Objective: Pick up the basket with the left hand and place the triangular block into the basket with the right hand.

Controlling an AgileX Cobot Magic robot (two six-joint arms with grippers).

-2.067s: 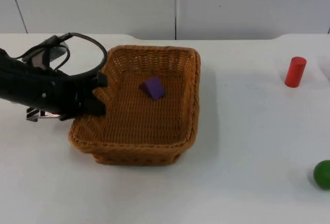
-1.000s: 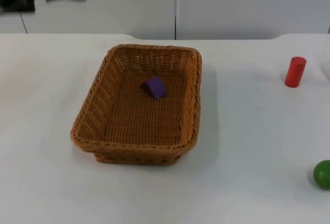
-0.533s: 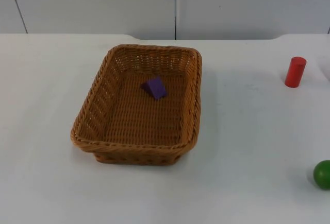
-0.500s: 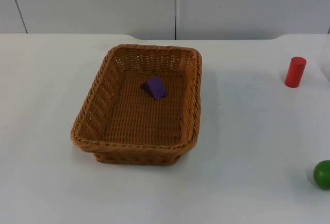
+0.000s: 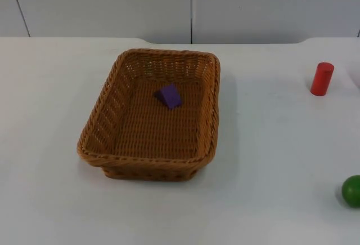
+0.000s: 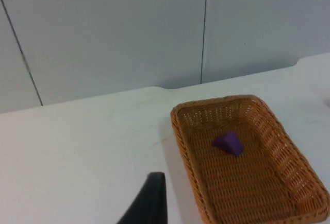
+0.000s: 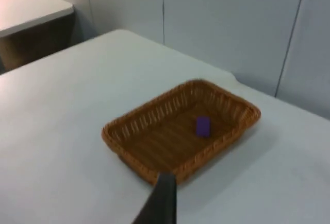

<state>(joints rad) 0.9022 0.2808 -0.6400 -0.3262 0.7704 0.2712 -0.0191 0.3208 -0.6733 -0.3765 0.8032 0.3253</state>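
Wicker fills the middle of the white counter (image 5: 270,160): a brown woven rectangular basket (image 5: 120,121) sits flat on it, its far short end toward the grey partition wall (image 5: 112,5). Inside, a small purple triangular block (image 5: 169,96) lies on the basket floor, nearer the far end than the near one and touching no wall of the basket. Well off to the right, a red upright cylinder (image 5: 322,79) stands on the counter close to the wall, and a green ball (image 5: 352,190) rests at the counter's right edge, nearer the camera; both are well apart from the basket and from each other. From the left wrist view, the basket (image 6: 289,147) and the purple block (image 6: 228,143) lie ahead of the left gripper, of which one black fingertip (image 6: 149,203) shows, hanging above bare counter beside the basket and clear of it. From the right wrist view, the basket (image 7: 134,126) with the block (image 7: 203,126) in it lies ahead, and one black fingertip (image 7: 162,201) of the right gripper shows, held away from the basket's near rim. Whether either gripper's jaws are open or closed cannot be told from these views; neither holds anything that can be seen.
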